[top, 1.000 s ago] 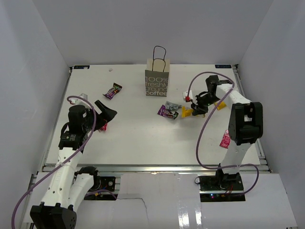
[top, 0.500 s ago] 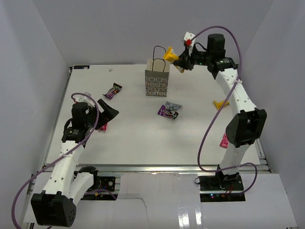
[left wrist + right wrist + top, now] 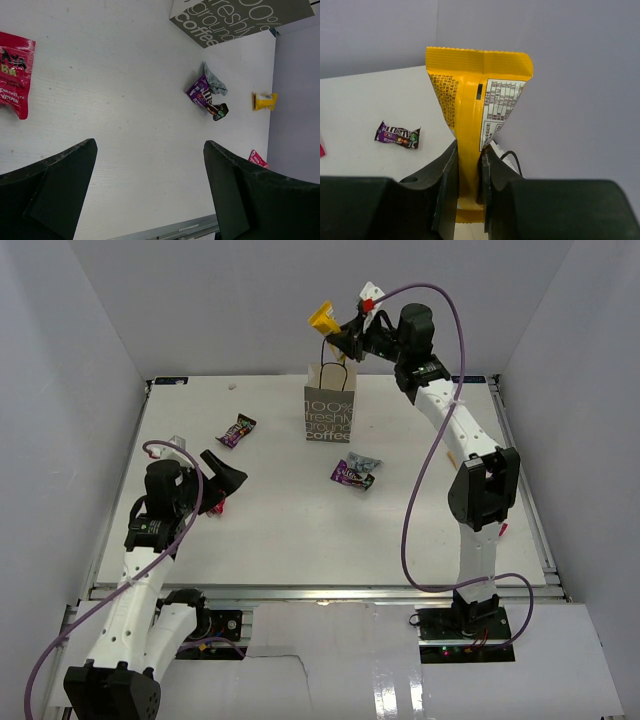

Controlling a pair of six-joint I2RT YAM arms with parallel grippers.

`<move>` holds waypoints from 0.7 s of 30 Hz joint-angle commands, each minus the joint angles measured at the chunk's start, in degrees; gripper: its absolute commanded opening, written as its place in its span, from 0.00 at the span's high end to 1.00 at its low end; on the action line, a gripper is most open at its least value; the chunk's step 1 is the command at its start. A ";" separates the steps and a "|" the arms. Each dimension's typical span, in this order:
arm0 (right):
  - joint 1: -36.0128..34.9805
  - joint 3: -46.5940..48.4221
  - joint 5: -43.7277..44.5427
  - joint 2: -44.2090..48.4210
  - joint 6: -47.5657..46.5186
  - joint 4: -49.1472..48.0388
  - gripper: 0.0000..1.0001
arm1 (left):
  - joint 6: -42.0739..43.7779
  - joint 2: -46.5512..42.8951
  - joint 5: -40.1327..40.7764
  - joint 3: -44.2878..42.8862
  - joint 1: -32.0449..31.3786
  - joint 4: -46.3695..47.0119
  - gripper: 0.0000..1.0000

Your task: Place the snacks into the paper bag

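Overhead, the right gripper [image 3: 343,332] is clenched on a yellow packet [image 3: 322,316], pinching its lower half so the crimped top sticks out past the fingers. It hangs in the air over the top of the paper bag [image 3: 330,408], which stands upright toward the far side of the desk [image 3: 280,530], black loop handles up. The left gripper [image 3: 222,472] hovers well above the desk's left part, spread wide with nothing in it; a red packet [image 3: 215,506] lies just beside it. One purple packet [image 3: 238,430] lies left of the bag. A second purple packet [image 3: 347,474], touching a grey packet [image 3: 366,462], lies in front of the bag.
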State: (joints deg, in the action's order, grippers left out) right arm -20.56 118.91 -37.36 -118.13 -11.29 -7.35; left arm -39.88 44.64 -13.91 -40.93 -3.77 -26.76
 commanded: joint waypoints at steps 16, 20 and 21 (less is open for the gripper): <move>-1.15 -8.96 3.88 0.26 -1.19 -11.02 0.59 | -0.46 -0.17 1.08 -0.65 -0.01 -1.54 0.02; -1.15 -9.84 4.14 0.44 -1.46 -10.75 0.47 | -0.55 -0.87 0.90 -0.38 -0.01 -1.54 0.02; -1.07 -10.10 4.32 0.44 -1.54 -10.66 0.45 | -0.55 -1.05 0.99 -0.21 0.08 -1.54 0.02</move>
State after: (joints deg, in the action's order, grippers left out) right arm -21.82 109.65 -33.87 -118.61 -12.08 -15.18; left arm -40.14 44.77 -13.10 -40.93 -3.77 -28.08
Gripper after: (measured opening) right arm 0.543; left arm 0.979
